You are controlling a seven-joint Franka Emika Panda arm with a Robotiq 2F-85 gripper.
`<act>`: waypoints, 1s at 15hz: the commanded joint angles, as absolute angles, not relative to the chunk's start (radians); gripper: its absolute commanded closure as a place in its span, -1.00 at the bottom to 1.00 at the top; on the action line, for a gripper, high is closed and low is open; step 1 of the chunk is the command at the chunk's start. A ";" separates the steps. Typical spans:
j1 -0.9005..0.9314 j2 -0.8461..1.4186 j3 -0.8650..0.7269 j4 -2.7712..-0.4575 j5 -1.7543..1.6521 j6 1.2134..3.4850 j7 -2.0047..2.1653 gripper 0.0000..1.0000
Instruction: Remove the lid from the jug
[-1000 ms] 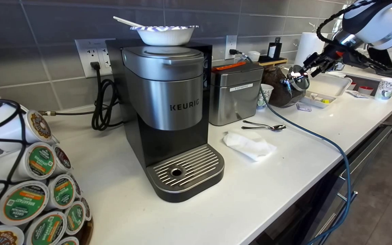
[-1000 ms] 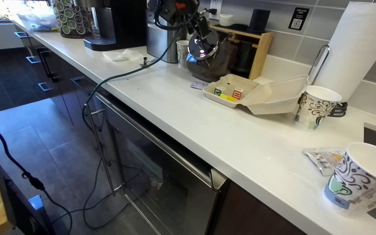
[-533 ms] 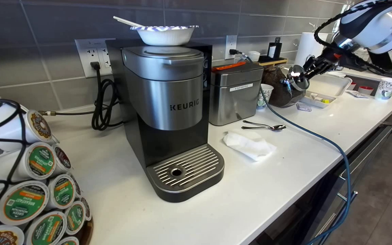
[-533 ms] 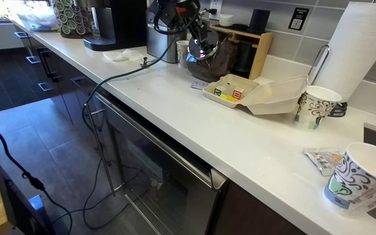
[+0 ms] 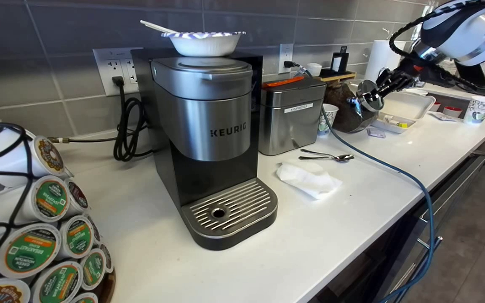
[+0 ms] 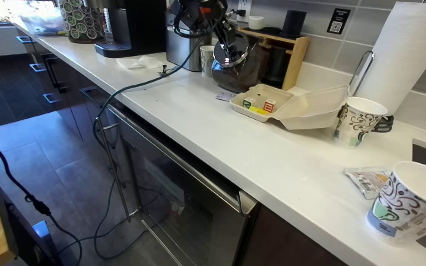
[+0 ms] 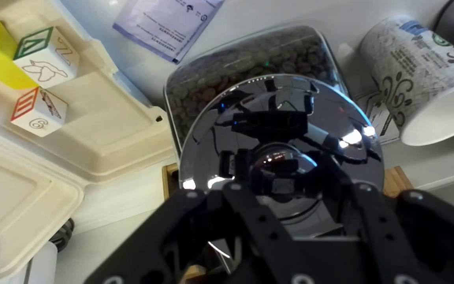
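The jug (image 7: 207, 88) is a clear rounded jar of dark brown beans, standing on the counter in both exterior views. Over its slanted mouth sits the lid (image 7: 246, 104), a shiny mirror-like disc with a round knob (image 7: 280, 163) at its centre. My gripper (image 7: 284, 170) is shut on that knob, one finger on each side. In an exterior view the gripper (image 5: 376, 93) comes at the lid (image 5: 368, 103) from above, beside the jug (image 5: 343, 111). Whether any gap lies between lid and mouth cannot be told. Reflections partly confuse the fingertips.
A takeout box (image 6: 305, 111) with small blocks lies open near the jug. A paper cup (image 7: 420, 79) and a steel canister (image 5: 295, 120) stand close on its far side. Behind it is a wooden rack (image 6: 296, 59). A blue cable (image 5: 387, 166) crosses the counter.
The fingers have come together round the lid's knob, after standing apart one second ago. The arm dipped a little, and the lid has shifted very slightly, its highlights changed. The jug stays put.
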State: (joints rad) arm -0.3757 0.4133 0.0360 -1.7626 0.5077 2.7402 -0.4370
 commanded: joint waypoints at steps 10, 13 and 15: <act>-0.427 0.242 0.011 -1.885 0.508 2.753 -0.422 0.57; -0.356 0.252 -0.128 -1.889 0.292 2.759 -0.273 0.57; -0.322 0.292 -0.218 -1.849 0.117 2.703 -0.149 0.57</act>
State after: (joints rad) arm -0.3805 0.2665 -0.1051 -1.8582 0.3123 2.7404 -0.3090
